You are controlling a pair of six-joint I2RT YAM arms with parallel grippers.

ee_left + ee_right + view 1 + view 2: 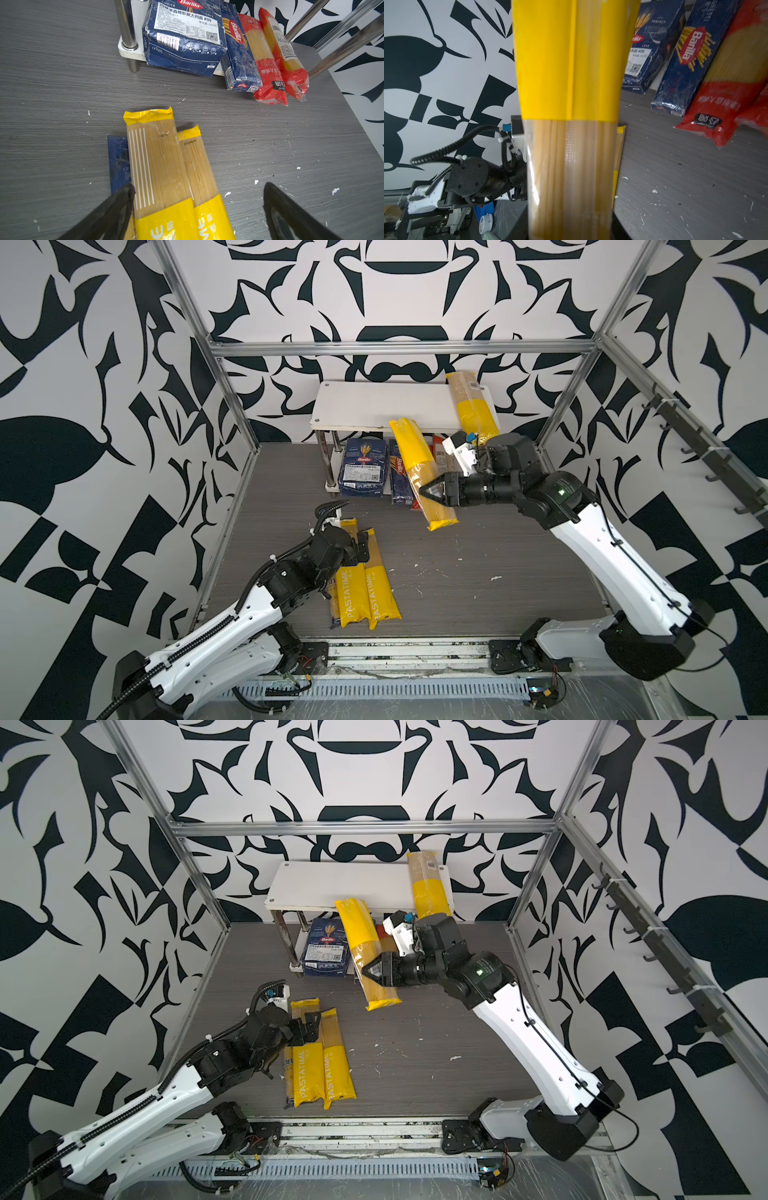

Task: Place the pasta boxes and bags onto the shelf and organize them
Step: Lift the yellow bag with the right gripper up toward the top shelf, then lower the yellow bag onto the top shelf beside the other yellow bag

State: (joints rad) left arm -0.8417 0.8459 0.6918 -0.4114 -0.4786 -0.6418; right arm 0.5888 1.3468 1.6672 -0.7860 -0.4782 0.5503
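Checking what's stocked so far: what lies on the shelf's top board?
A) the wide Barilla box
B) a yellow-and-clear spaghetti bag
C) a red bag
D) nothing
B: one yellow-and-clear bag lies across the right end of the top board.

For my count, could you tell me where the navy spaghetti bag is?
The navy bag lies at the table's left in both top views, partly covered by the neighbouring yellow bag.

PASTATIME shows on two yellow bags [352, 597] beneath the left gripper [363, 547]; beyond it, Barilla on the wide box [182, 41] (#89, 500g) and the narrow box [236, 52].
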